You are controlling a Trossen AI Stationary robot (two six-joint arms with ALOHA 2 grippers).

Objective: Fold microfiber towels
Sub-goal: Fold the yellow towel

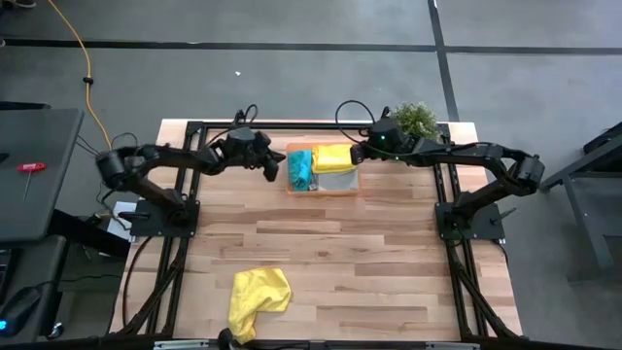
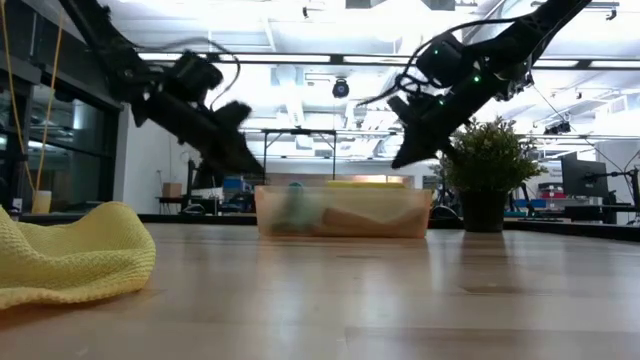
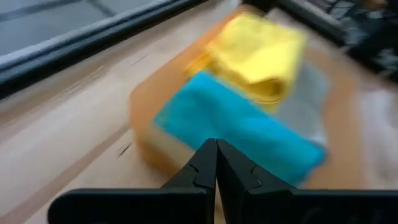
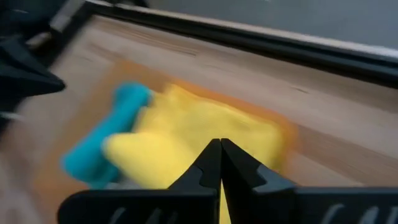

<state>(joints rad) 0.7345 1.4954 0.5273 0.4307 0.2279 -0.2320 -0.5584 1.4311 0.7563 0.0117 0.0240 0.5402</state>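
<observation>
The pale wooden slatted table (image 1: 369, 262) lay under me, wide and mostly bare. At its far edge sat the flat translucent orange tray (image 1: 296, 188), holding a teal-blue microfiber towel (image 1: 300, 168) on the side toward my left arm, a crumpled yellow microfiber towel (image 1: 333, 157) on the side toward my right, and a light grey cloth (image 1: 336, 180) partly under them. Well apart from all that, near the front edge and on my left half of the table, a second yellow microfiber towel (image 1: 258, 297) lay loose and rumpled.

My left gripper (image 1: 273, 169) hung just beside the tray's left end, pointed at the teal-blue towel, its fingers pressed together and holding nothing. My right gripper (image 1: 354, 153) hovered at the tray's opposite end, over the yellow towel's edge, also pinched closed and empty. The small bushy potted plant (image 1: 416, 120) stood just behind that arm.

The tray's long axis ran across, from one gripper to the other, so I judged each hand nearest its own towel: teal for the left, yellow for the right. Either would need its fingers parted before descending.
</observation>
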